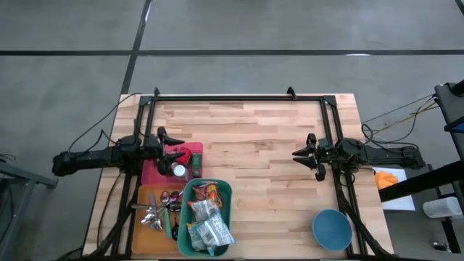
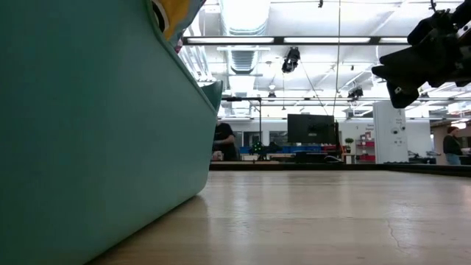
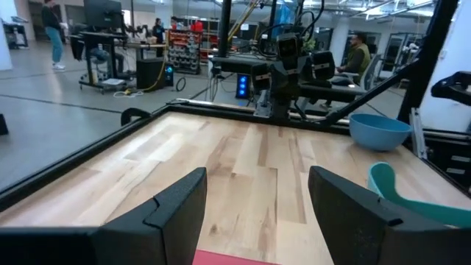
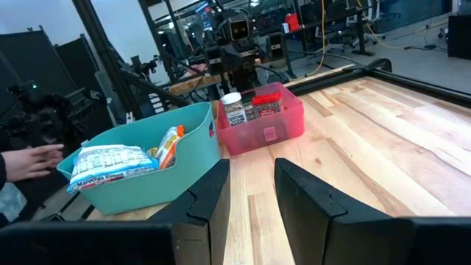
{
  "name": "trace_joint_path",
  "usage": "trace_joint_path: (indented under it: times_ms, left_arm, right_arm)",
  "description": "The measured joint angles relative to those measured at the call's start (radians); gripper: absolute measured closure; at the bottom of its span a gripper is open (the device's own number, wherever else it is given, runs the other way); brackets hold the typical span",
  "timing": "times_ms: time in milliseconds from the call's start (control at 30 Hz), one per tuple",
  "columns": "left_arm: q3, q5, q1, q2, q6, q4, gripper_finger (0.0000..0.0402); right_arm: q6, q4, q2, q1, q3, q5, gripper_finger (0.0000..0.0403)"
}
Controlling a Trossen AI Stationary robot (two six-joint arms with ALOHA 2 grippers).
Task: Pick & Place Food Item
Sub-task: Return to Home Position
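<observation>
Several food packets (image 1: 209,230) lie in a teal bin (image 1: 225,196) at the table's near left; in the right wrist view a white-and-green packet (image 4: 110,165) and an orange one (image 4: 169,143) show above its rim. My left gripper (image 3: 257,177) hovers open above the red bin (image 1: 154,172), level, pointing toward the table's right. My right gripper (image 4: 252,165) hovers at the table's right side, level, pointing left at the bins. Its fingers stand a narrow gap apart with nothing between them.
The red bin holds jars (image 4: 235,109). An orange tray (image 1: 142,233) with cutlery lies left of the teal bin. A blue bowl (image 1: 332,228) stands at the near right. A black frame (image 1: 239,97) edges the table. A person's hand (image 4: 29,158) shows beyond the teal bin.
</observation>
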Motion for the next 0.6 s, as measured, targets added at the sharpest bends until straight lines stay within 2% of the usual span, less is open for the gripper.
trace_joint_path:
  times_ms: [267,600]
  left_arm:
    - [0.000,0.065,0.000,0.000,-0.051,-0.006,0.0163]
    - [0.000,0.062,-0.001,0.000,-0.080,-0.006,0.0163]
  right_arm:
    - [0.000,0.000,0.000,0.000,0.000,0.000,0.0296]
    - [0.000,0.000,0.000,0.000,0.000,0.000,0.0296]
